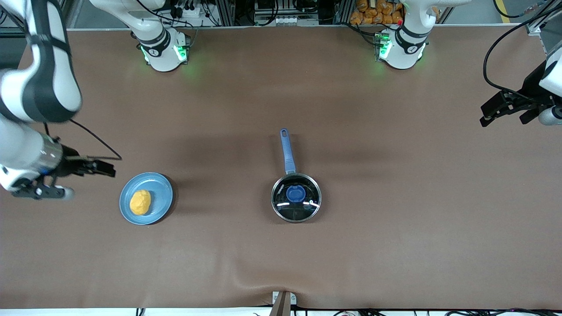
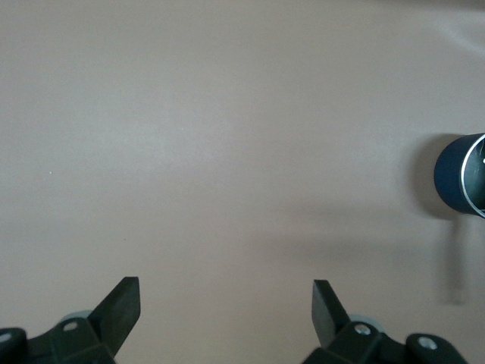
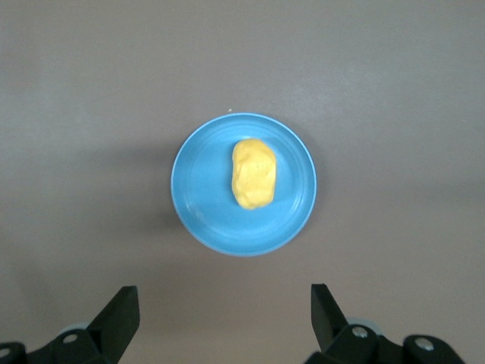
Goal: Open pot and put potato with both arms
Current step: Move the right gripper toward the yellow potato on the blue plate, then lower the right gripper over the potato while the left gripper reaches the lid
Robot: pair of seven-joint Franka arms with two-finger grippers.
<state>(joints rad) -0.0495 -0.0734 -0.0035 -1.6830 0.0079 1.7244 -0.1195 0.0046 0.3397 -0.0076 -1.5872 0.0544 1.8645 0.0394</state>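
a: pot [image 1: 296, 197] first, please. where is it sitting?

b: i'm seeing it near the middle of the table [image 1: 395, 219], a little toward the edge nearest the front camera. its glass lid [image 1: 296, 196] is lying on it, blue knob [image 1: 295, 193] up, and the long blue handle [image 1: 286, 151] is pointing toward the edge where the arm bases are standing. in the left wrist view only a sliver of its dark wall is peeking in at the picture's border.

a: and the potato [image 1: 140, 202]?

b: it's resting on a light-blue plate [image 1: 160, 199], toward the right arm's end of the table, about level with the pot and well apart from it. it's sitting off-centre on the plate.

a: what are your grippers doing?

b: i'm holding the right gripper [image 1: 105, 169] in the air over bare cloth near the right arm's end of the table, just beside the plate. its fingers are standing spread wide, with nothing between them. the left gripper [image 1: 486, 116] is hanging over the left arm's end of the table, well apart from the pot. its fingers are spread wide too, gripping nothing, with only brown cloth showing under them.
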